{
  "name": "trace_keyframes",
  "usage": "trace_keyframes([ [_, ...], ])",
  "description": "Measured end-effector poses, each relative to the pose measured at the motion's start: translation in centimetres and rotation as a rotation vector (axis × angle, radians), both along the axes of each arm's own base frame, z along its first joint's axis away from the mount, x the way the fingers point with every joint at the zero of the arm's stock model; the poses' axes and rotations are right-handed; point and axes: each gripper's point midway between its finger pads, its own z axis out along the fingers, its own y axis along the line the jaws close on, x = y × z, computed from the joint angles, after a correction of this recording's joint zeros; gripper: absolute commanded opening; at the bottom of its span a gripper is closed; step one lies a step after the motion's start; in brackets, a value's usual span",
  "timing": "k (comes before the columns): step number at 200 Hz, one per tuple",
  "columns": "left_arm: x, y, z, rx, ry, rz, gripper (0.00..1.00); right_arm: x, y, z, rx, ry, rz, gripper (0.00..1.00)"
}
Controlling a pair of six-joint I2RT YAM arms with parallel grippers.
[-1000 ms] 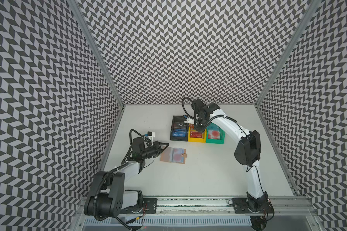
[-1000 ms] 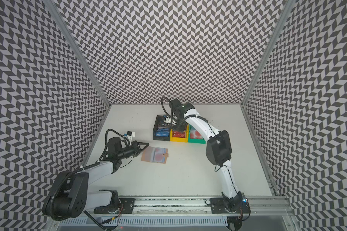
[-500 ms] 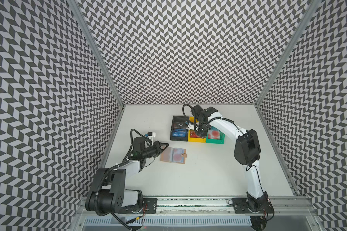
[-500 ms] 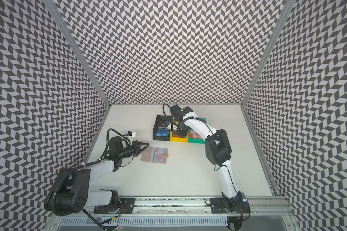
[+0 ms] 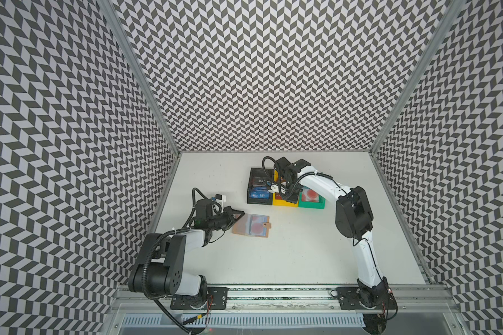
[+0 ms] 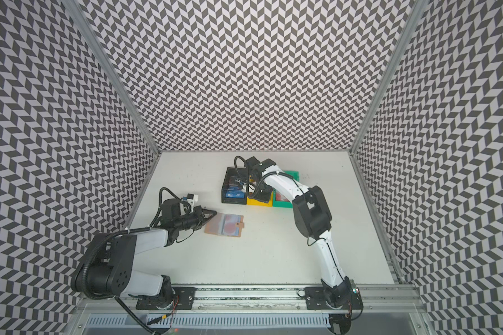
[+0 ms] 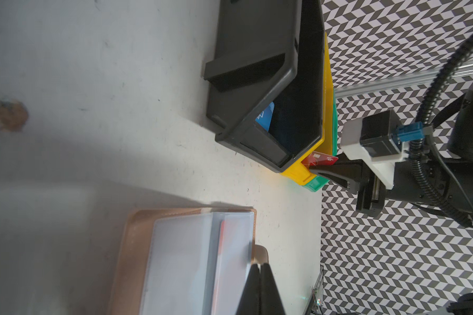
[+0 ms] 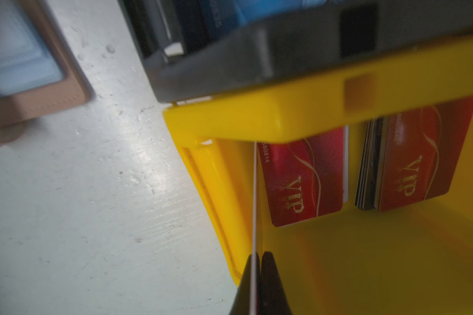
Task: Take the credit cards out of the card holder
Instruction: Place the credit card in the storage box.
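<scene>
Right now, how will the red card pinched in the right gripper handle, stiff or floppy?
Probably stiff: the red card juts straight from the right gripper, no droop. Likely light, being so thin edge-on. Its sheen hints it's slick.

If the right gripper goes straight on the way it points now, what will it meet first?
Probably the yellow bin: the right gripper, shut on a red card, points into it, so that card's front edge would likely press on the inner wall beside the red VIP cards. Depth is unclear.
</scene>
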Motion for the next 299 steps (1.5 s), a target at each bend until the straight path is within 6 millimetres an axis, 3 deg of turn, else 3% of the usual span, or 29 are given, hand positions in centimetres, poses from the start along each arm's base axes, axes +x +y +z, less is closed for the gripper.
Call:
trace_keyframes([
  [153,0.2,0.0,-1.1,0.027,0.017,0.001,0.0,0.8,-0.1,-0.3,-0.024,-0.037,-0.007,0.14],
  [204,0.2,0.0,-1.2,0.032,0.016,-0.001,0.0,2.9,-0.1,-0.4,-0.032,-0.11,-0.042,0.2],
  [220,0.2,0.0,-1.2,0.036,0.012,-0.004,0.0,3.5,0.1,0.0,-0.023,-0.134,-0.048,0.24],
  [229,0.2,0.0,-1.3,0.04,0.012,-0.004,0.0,3.7,0.2,0.1,-0.016,-0.145,-0.057,0.35],
  [236,0.1,0.0,-1.3,0.041,0.014,-0.005,0.0,3.9,0.2,0.2,-0.012,-0.151,-0.057,0.37],
  [258,0.0,-0.1,-1.5,0.044,0.021,-0.009,0.0,4.0,0.4,0.3,-0.008,-0.156,-0.057,0.37],
  [299,-0.3,-0.1,-2.0,0.059,0.035,-0.012,0.0,3.4,1.4,2.0,0.088,-0.156,-0.093,0.21],
])
